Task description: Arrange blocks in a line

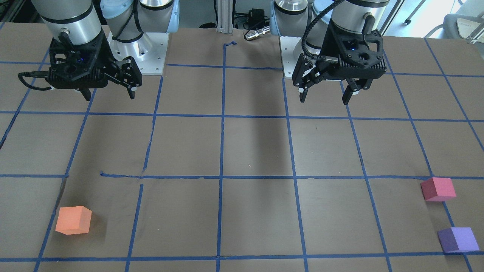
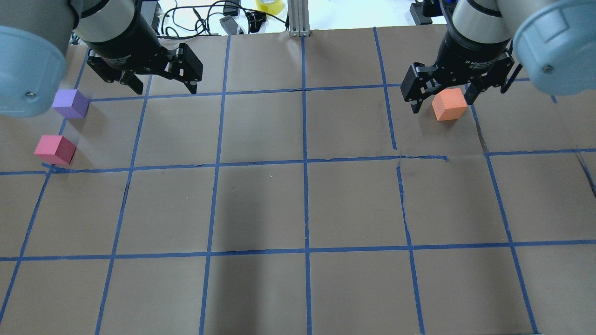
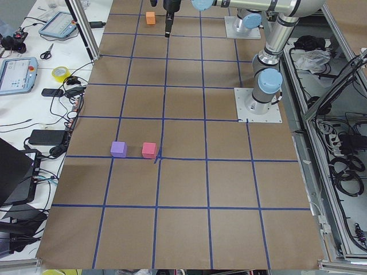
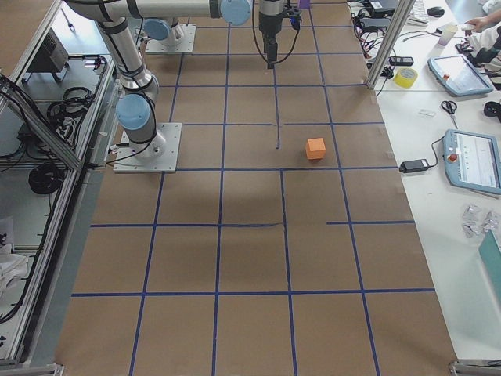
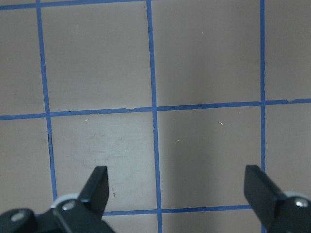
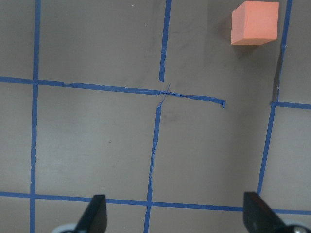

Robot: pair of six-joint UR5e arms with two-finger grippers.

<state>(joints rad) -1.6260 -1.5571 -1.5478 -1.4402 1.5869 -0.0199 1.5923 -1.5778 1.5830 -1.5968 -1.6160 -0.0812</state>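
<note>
The orange block (image 1: pixel 73 220) sits on the table on the robot's right side, far from the bases; it also shows in the overhead view (image 2: pixel 449 104) and the right wrist view (image 6: pixel 254 22). The pinkish-red block (image 1: pixel 438 189) and the purple block (image 1: pixel 458 239) sit close together but apart on the robot's left side, also in the overhead view, pinkish-red (image 2: pixel 55 150) and purple (image 2: pixel 71 103). My left gripper (image 1: pixel 327 94) hangs open and empty high over the table near its base. My right gripper (image 1: pixel 109 94) is also open and empty, held high, with the orange block ahead of it.
The table is brown paper with a blue tape grid (image 2: pixel 305 163). The two arm bases (image 1: pixel 140 49) stand at the robot's edge. Cables and a yellow tape roll (image 2: pixel 269 5) lie beyond the far edge. Tablets (image 4: pixel 470 157) lie on a side bench.
</note>
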